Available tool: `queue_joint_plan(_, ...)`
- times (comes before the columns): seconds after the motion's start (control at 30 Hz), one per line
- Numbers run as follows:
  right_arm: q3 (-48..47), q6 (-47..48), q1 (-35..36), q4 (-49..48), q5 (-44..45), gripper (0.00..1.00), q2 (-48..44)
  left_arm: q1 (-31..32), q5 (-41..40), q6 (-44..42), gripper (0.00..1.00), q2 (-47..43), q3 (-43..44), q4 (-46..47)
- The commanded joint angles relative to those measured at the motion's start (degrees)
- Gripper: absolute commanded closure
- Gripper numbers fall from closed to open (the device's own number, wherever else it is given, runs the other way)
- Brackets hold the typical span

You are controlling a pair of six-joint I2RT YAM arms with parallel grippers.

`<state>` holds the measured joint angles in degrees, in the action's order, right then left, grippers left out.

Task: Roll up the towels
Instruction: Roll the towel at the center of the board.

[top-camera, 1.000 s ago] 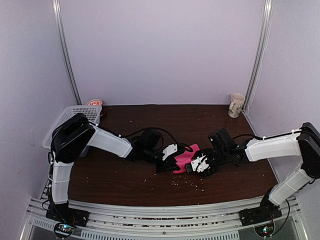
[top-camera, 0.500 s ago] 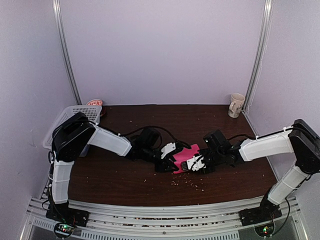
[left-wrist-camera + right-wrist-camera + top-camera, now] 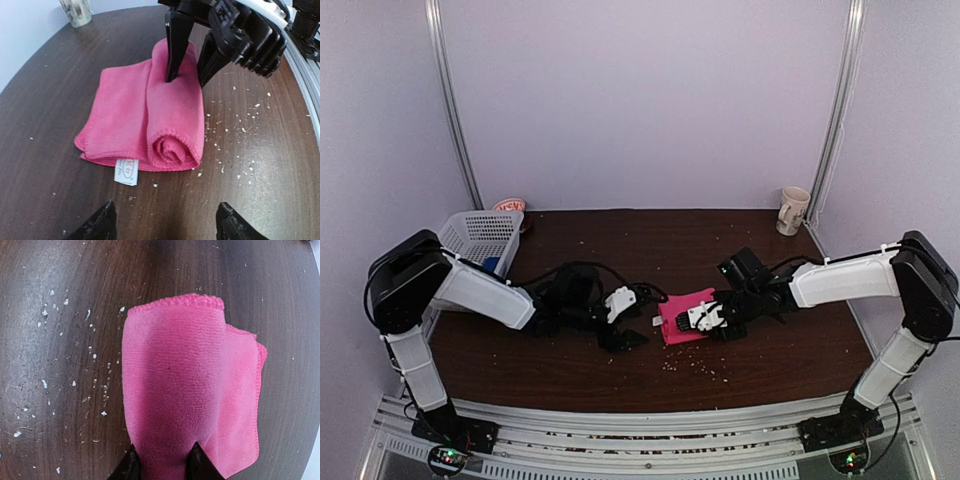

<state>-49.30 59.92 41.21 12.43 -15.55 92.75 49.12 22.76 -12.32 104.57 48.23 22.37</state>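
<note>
left wrist: pink towel (image 3: 170, 117), long axis near-to-far

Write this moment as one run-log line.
left gripper: open, empty, clear of towel | right gripper: part open around rolled part | pink towel: partly rolled, flat part not yet rolled

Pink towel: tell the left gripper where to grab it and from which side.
Probably take the towel by its roll's spiral end, which faces the open left gripper. Come in from the left along the roll, one finger each side, mirroring the right gripper straddling the other end. The unrolled flap lies flat on the far side.
</note>
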Motion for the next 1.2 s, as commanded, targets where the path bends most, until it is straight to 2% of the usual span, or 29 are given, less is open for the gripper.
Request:
queue_joint_plan(0.0, -5.0, -3.0, -1.5, 8.9, -4.0, 0.69, 2.5, 1.7, -7.2, -4.2, 0.3, -1.9, -3.6, 9.9)
queue_joint_plan(0.33, -19.5, -4.5, -5.7, 26.9, -11.9, 0.71, 11.4, 9.6, -20.8, -15.8, 0.27, 0.7, -7.3, 19.9)
queue_joint_plan(0.57, -27.9, -4.5, -7.3, 36.8, -15.5, 0.72, 18.6, 13.5, -28.5, -22.8, 0.25, 5.9, -3.4, 21.4)
queue_joint_plan(0.77, -33.8, -4.2, -8.4, 43.1, -17.9, 0.72, 23.9, 15.0, -33.8, -26.9, 0.23, 9.0, -2.7, 27.6)
queue_joint_plan(0.93, -37.1, -3.3, -8.5, 46.8, -20.0, 0.72, 26.5, 15.9, -36.1, -29.8, 0.2, 11.0, -2.6, 32.9)
queue_joint_plan(1.17, -38.9, 0.9, -8.5, 53.6, -24.1, 0.75, 27.3, 16.7, -35.0, -31.1, 0.19, 12.0, -2.2, 34.2)
